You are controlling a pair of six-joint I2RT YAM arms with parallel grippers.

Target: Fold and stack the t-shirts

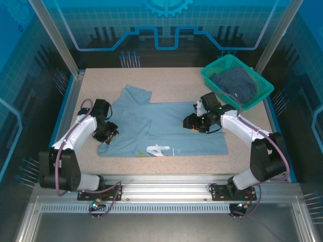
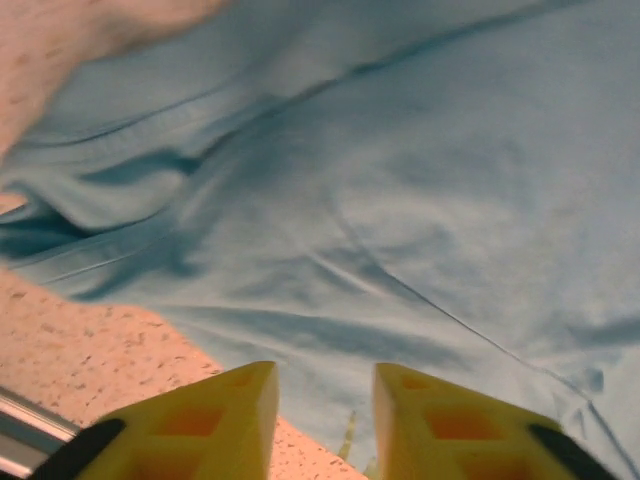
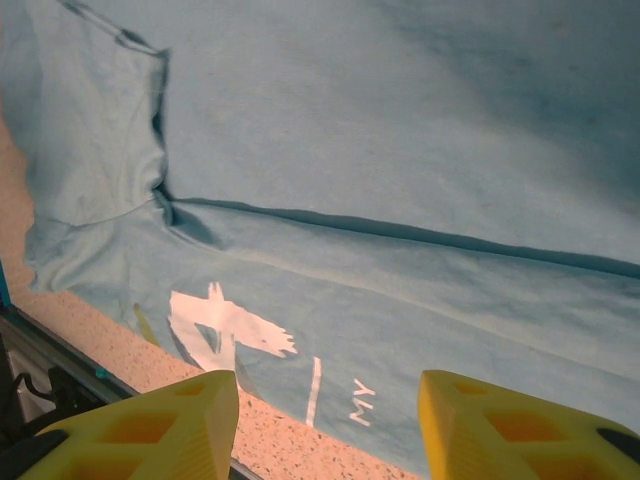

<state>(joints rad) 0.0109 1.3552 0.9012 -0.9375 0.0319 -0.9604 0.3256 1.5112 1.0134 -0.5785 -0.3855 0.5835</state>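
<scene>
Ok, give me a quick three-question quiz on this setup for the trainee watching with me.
1. True or false: the darker t-shirt lies inside the green basket.
2. The white print on the pale t-shirt sits closest to which edge of the table? A: far edge. B: near edge, by the arm bases. C: right edge, by the basket.
3. Fill in: the left gripper and the right gripper each have their jaws ____, with only cloth below them.

Key: 1 true; 2 B; 3 open.
</scene>
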